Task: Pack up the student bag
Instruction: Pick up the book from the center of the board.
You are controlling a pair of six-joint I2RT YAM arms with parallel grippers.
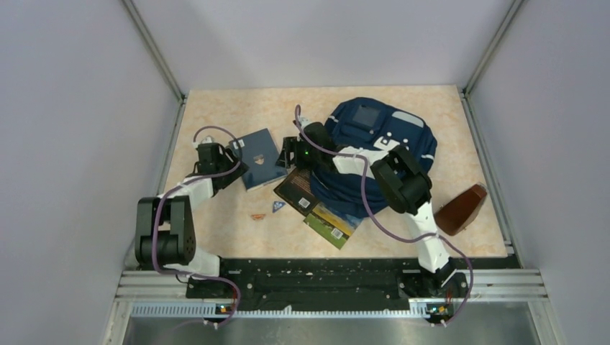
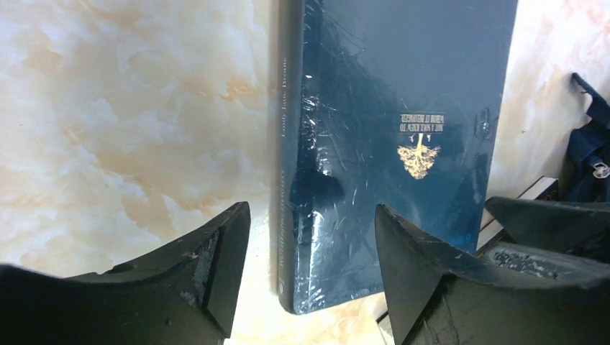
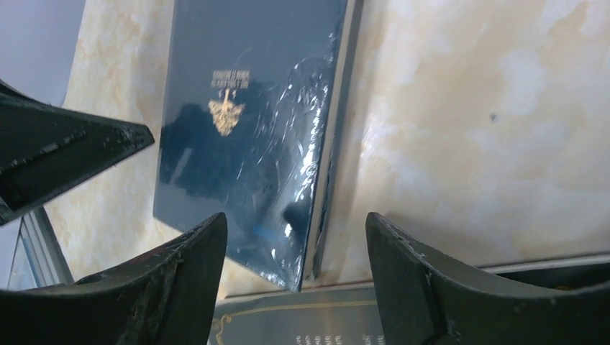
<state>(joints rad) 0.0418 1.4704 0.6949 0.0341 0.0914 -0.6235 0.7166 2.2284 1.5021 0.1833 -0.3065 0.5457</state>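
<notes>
Overhead, counted: one large navy blue fabric backpack (image 1: 374,126), lying right of a thin dark blue glossy book (image 1: 259,159). Three books in all, with a brown book (image 1: 296,188) and a green book (image 1: 332,224) nearer than the blue one, at the backpack's edge. Left gripper (image 1: 239,167) at the blue book's left edge, right gripper (image 1: 284,154) at its right edge, that arm crossing the backpack and so nearer to it.

From the left wrist: left gripper (image 2: 311,215) spread wide astride the spine of the book (image 2: 388,144), long axis running straight away; backpack fabric (image 2: 593,144) beyond the book's right edge.

From the right wrist: right gripper (image 3: 295,223) likewise spread, holding nothing, astride the page edge of the book (image 3: 252,129). Likely next: pinching that book and carrying it rightward into the backpack.
</notes>
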